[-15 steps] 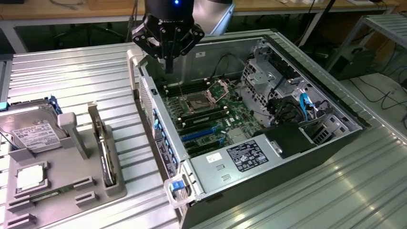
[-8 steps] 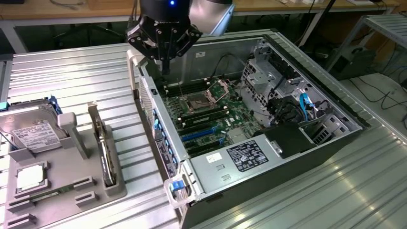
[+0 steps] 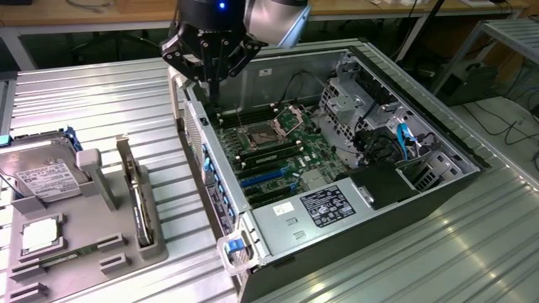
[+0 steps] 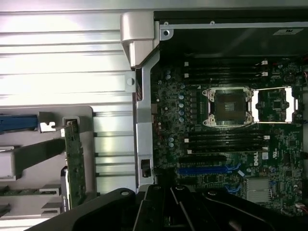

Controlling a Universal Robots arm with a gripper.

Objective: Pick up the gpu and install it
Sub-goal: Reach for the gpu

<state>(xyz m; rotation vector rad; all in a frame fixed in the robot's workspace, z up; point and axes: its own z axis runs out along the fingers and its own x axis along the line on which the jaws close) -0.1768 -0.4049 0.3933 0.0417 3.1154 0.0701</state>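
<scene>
Hovering over the open computer case, at its wall on the exterior view's left, the end effector was closed and held nothing. The gpu stood on edge in a slot of the grey holder on the worktop, well apart from it. A good pickup, I judged, called for opened jaws squared across the card's thin top edge, clear of the holder's posts.

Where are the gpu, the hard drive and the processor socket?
gpu (image 4: 75, 159): wrist view, on its green circuit-board face.
hard drive (image 3: 47, 178): exterior view, on its white label.
processor socket (image 4: 227, 107): wrist view, on its dark centre.
</scene>
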